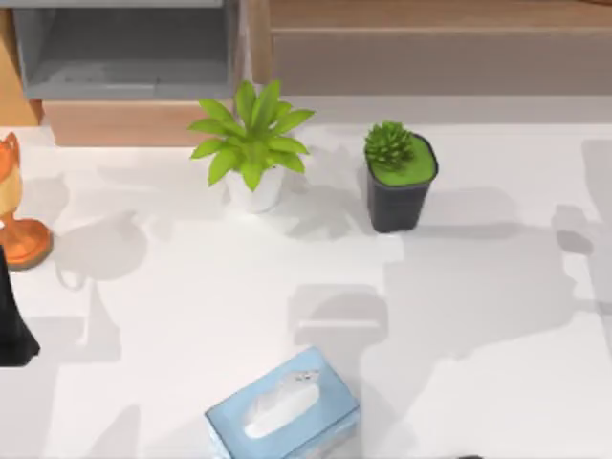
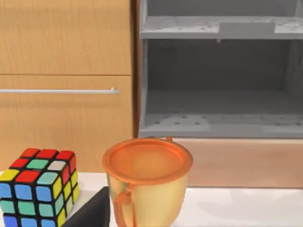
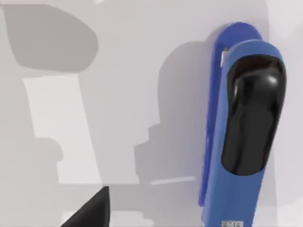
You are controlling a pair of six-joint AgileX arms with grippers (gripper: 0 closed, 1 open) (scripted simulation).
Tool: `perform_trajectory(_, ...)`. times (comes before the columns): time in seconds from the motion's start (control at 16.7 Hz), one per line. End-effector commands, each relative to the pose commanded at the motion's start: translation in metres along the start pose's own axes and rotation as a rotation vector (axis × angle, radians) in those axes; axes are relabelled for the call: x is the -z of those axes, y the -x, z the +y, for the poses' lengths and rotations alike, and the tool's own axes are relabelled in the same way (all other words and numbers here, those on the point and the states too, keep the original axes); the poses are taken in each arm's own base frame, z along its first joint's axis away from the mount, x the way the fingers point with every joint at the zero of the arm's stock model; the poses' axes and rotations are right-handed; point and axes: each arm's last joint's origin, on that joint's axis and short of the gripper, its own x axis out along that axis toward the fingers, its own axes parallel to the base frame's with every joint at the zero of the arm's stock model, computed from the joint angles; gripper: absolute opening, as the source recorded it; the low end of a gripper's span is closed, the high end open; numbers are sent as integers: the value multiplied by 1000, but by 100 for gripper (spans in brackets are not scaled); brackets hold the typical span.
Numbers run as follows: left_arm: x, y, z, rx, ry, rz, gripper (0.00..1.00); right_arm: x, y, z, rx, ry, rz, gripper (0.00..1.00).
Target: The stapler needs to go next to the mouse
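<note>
One bright-blue oblong stapler with a glossy black top panel (image 3: 246,127) lies flat on the white surface (image 3: 118,94), at the right of the right wrist view, close beneath that camera. A dark tip at that frame's lower left may belong to the right pincer; whether it is spread or pressed together I cannot tell. Farther off, low in the top view, sits a light-blue tissue box (image 1: 282,406), and beyond it a leafy potted plant (image 1: 251,143). The stapler looks ungrasped, so the task seems barely begun: pick-up, carry and placing all remain.
</note>
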Motion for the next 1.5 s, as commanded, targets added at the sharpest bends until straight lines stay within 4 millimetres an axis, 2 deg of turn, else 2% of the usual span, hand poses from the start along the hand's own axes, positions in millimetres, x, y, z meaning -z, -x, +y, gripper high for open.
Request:
perform_trajectory(0.18, 0, 0, 0, 0, 0, 0, 100, -10, -11, 0, 7, -11, 62, 100)
perform_trajectory(0.54, 0, 0, 0, 0, 0, 0, 100, -10, -13, 1, 7, -9, 65, 100)
perform_trajectory(0.96, 0, 0, 0, 0, 0, 0, 100, -8, -56, 0, 7, -12, 66, 100)
perform_trajectory(1.26, 0, 0, 0, 0, 0, 0, 100, -8, -62, -1, 7, -12, 65, 100)
perform_trajectory(1.5, 0, 0, 0, 0, 0, 0, 100, -8, -62, -1, 7, -12, 65, 70)
